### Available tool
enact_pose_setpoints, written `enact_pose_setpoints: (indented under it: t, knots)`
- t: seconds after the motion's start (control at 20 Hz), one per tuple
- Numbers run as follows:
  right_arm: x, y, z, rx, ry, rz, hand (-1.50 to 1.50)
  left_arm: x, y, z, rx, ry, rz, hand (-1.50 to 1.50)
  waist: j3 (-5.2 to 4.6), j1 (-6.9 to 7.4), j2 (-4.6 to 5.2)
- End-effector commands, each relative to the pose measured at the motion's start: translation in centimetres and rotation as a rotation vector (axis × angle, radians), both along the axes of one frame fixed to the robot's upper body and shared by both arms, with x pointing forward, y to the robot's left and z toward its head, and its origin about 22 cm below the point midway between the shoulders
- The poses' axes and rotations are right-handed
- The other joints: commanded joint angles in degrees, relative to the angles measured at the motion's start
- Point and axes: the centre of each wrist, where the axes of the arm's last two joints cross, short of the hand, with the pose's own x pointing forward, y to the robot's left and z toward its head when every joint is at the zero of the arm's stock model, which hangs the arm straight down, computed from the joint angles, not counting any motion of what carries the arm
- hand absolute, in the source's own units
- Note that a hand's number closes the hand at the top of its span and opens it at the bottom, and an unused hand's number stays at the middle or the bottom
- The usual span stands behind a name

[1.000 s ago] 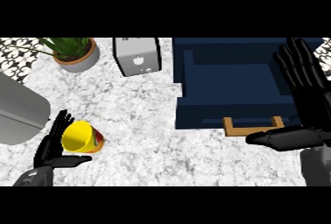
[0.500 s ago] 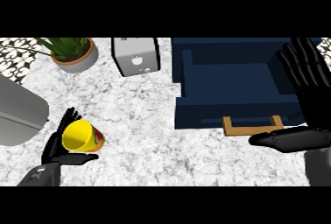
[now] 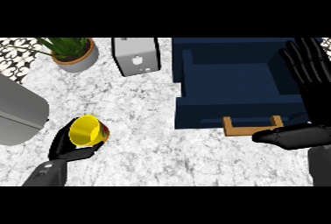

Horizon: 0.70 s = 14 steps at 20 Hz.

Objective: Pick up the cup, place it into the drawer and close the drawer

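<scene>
Left hand (image 3: 68, 146) is low at my left side, with its fingers curled around the yellow cup (image 3: 88, 131), which tilts so I see into its mouth. Between the cup and the open blue drawer (image 3: 236, 78) I have a wide free strip of marble counter (image 3: 145, 148). My right hand (image 3: 304, 87) stands with straight, spread fingers along the drawer's right edge, its thumb just beside the wooden handle (image 3: 253, 127). Near the far edge I see a potted plant (image 3: 72, 53) and a toaster (image 3: 136, 56); a grey appliance (image 3: 18, 111) is at the left edge, near the cup.
</scene>
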Motion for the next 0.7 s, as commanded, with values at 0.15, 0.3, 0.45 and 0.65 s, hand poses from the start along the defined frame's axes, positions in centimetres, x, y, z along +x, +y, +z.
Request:
enact_pose_setpoints:
  t: [0.15, 0.3, 0.45, 0.65]
  knots:
    - [0.2, -0.9, 0.3, -0.010, -0.002, 0.018, -1.50, 1.8, -1.4, 0.9, 0.129, -0.287, 0.136, 1.50, 0.06, -0.06, 0.01]
    - [0.8, -0.3, 1.0, 0.008, 0.011, -0.006, -1.50, 2.5, -2.2, 1.2, -0.046, -0.346, 0.071, 1.50, 0.07, 0.63, -0.22]
    - [-1.4, 0.3, 0.1, 0.015, 0.005, 0.000, -1.50, 2.1, -4.4, 0.3, -0.059, -0.363, 0.178, 1.50, 0.10, 0.01, -0.42]
    - [-0.2, -0.4, -0.6, -0.001, 0.003, -0.020, -1.50, 4.7, -6.9, 1.7, -0.104, -0.394, 0.209, 1.50, 0.17, 0.51, -0.35]
